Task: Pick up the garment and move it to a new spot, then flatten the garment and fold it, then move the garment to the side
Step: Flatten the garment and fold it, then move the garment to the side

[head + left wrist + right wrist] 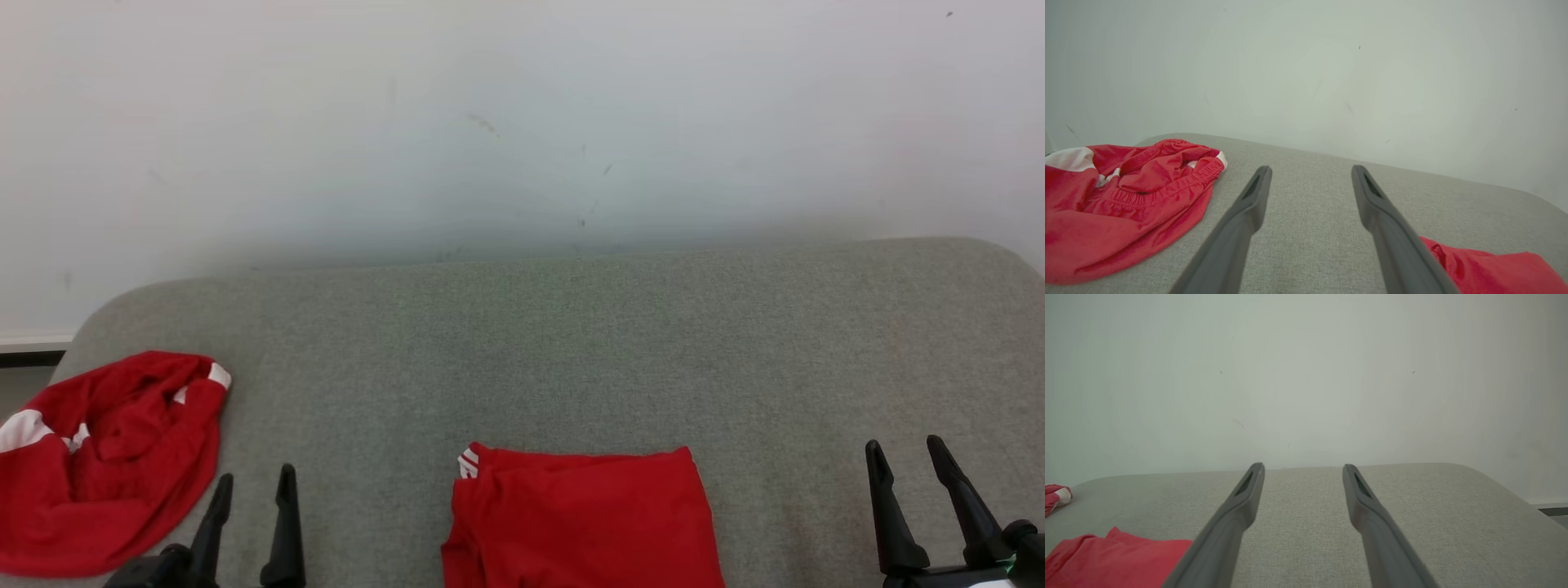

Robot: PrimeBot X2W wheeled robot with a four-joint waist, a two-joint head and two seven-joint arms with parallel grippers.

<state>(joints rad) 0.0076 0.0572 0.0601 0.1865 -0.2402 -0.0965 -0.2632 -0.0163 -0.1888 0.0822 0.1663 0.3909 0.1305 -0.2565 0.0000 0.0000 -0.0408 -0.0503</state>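
- Left gripper and right gripper both hang with fingers apart, empty
- Crumpled red garment lies on the grey cushion just left of the left gripper, the nearer one
- Folded red garment sits between the grippers

On the cushion — folded garment at the near edge, crumpled garment left.

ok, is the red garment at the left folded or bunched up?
Bunched up. The left garment lies in a rumpled heap, its elastic waistband curling open and white trim showing in patches; no straight edges.
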